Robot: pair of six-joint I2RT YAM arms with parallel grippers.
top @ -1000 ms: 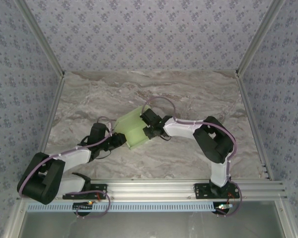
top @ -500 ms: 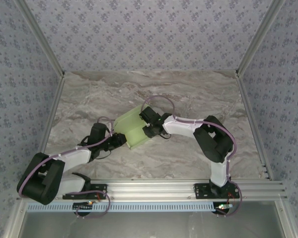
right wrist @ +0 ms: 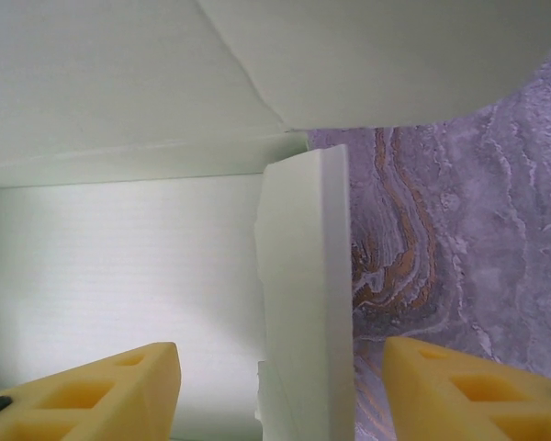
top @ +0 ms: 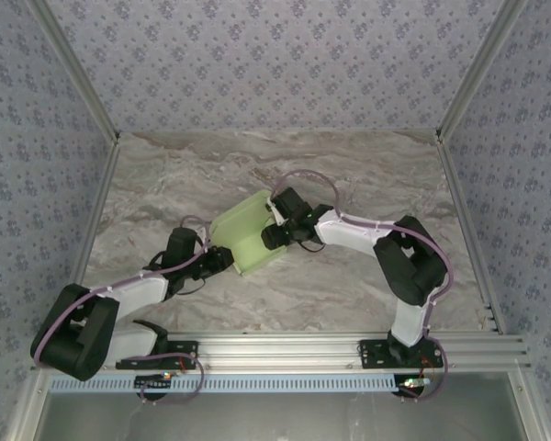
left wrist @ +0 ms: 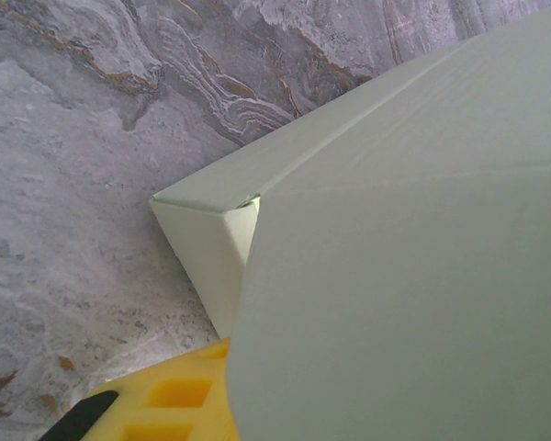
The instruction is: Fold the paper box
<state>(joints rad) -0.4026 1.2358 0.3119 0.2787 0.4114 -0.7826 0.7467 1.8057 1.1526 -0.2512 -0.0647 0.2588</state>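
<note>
The pale lime-green paper box (top: 243, 237) stands partly folded in the middle of the marble table. My left gripper (top: 222, 260) holds its near-left corner. In the left wrist view a card panel (left wrist: 395, 276) lies against one yellow finger (left wrist: 165, 404) and hides the other. My right gripper (top: 274, 225) is at the box's right side and stands open. Its yellow fingers (right wrist: 92, 395) straddle an upright side wall (right wrist: 308, 303) without touching it, one inside the box and one over the table.
The marble tabletop (top: 367, 175) is bare around the box. Metal frame rails (top: 101, 211) and patterned walls bound it on the left, right and back. The arm bases sit on the near rail (top: 285, 349).
My right gripper has opened and let go of the box's side wall, and its arm has shifted a little to the right. The left arm and the box have stayed put.
</note>
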